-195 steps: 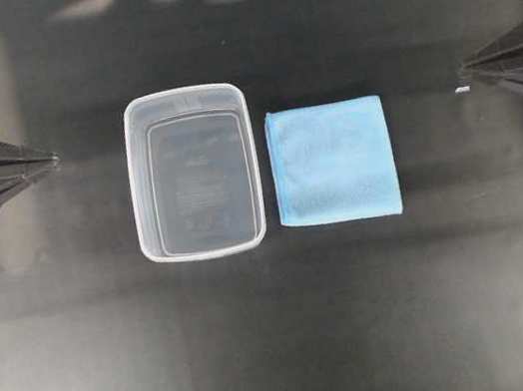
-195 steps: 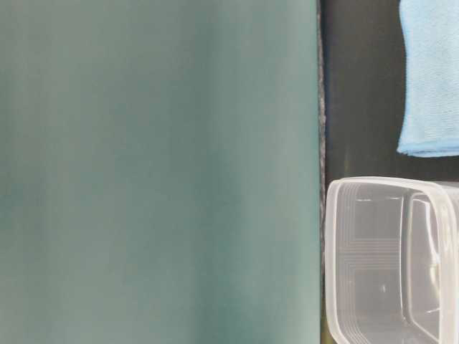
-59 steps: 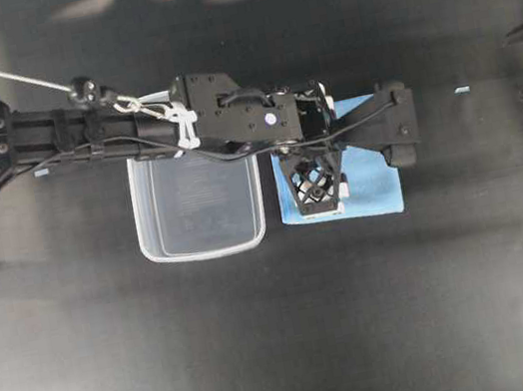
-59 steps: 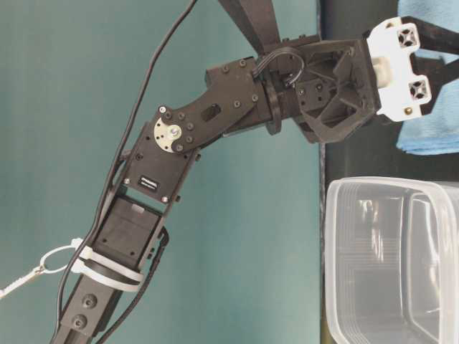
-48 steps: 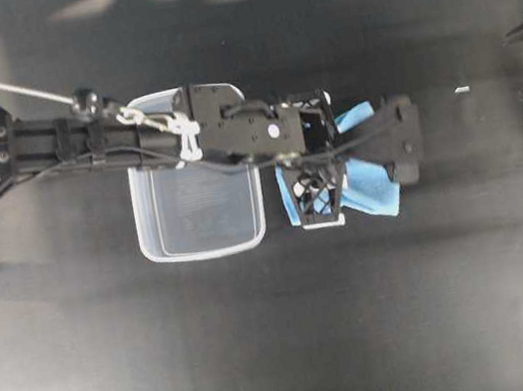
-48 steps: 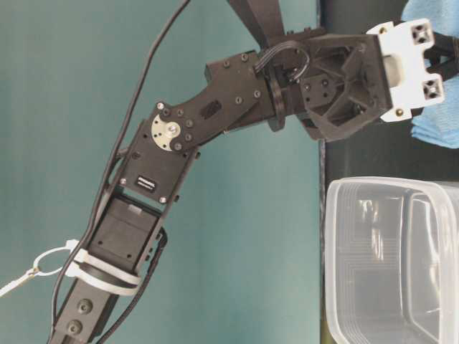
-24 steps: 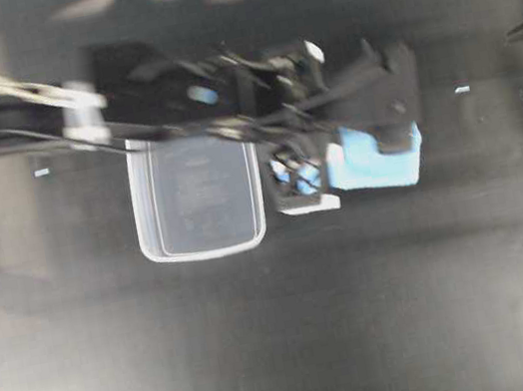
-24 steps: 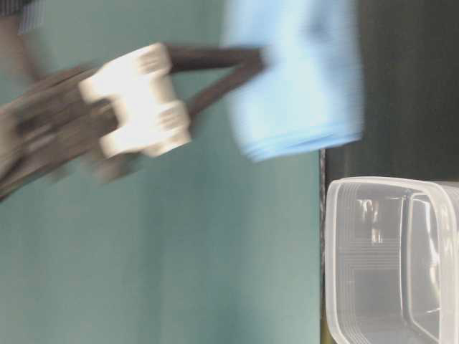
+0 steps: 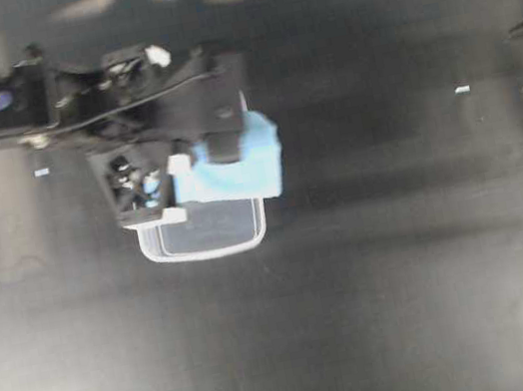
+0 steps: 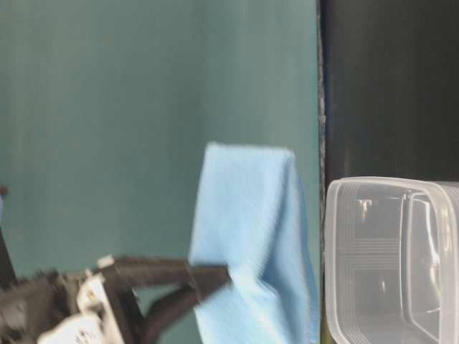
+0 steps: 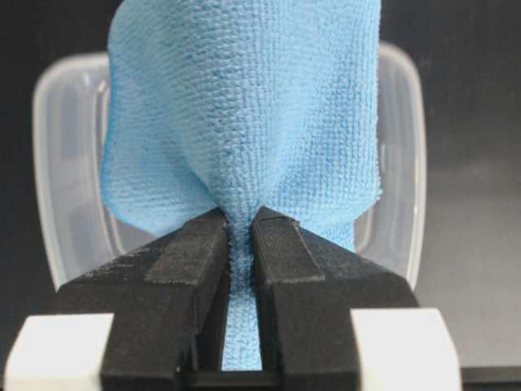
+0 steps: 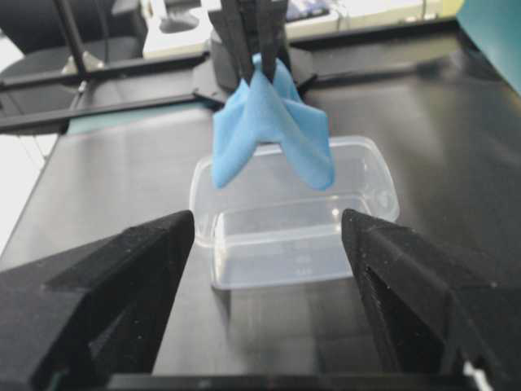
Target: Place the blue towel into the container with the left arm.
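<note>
The blue towel [image 9: 241,167] hangs bunched from my left gripper [image 9: 221,148], above the right half of the clear container [image 9: 201,253]. In the left wrist view the jaws [image 11: 238,218] are shut on a fold of the towel [image 11: 244,98], with the container [image 11: 400,163] below it. The table-level view shows the towel [image 10: 251,236] hanging just above the container's rim [image 10: 337,215]. The right wrist view shows the towel [image 12: 269,122] dangling over the container [image 12: 293,224]. My right gripper [image 12: 267,224] is open and empty, far off at the table's right edge [image 9: 519,64].
The black table [image 9: 405,261] carries a small white speck [image 9: 463,89] at the right and another [image 9: 42,172] at the left. A teal wall [image 10: 143,107] stands behind the table. My left arm [image 9: 42,102] stretches over the container's far end.
My left gripper closed on the towel, lifted it off the table and carried it left to above the container. The right gripper has opened at the right edge.
</note>
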Controlling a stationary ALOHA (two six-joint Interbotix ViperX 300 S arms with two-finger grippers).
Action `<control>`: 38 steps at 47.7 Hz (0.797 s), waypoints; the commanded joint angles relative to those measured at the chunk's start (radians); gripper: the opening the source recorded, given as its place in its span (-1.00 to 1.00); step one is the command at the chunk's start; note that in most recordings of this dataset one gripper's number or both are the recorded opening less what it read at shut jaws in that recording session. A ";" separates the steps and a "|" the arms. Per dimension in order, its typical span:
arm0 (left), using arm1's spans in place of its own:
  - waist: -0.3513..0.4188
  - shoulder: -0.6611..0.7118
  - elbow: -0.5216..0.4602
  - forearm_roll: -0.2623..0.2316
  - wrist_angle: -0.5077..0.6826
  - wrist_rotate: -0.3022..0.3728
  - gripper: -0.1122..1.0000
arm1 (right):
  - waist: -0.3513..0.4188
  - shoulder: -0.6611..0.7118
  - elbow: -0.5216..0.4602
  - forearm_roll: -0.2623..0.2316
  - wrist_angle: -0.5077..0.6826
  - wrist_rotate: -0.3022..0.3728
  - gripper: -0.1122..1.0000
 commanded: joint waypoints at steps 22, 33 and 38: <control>0.037 -0.029 0.117 0.003 -0.109 0.002 -0.70 | -0.002 0.009 -0.006 0.002 -0.025 0.000 0.48; 0.048 -0.023 0.126 0.003 -0.129 0.009 -0.70 | -0.002 0.008 -0.008 0.002 -0.026 0.000 0.48; 0.054 -0.025 0.129 0.003 -0.129 0.003 -0.69 | -0.002 0.008 -0.006 0.002 -0.026 0.000 0.48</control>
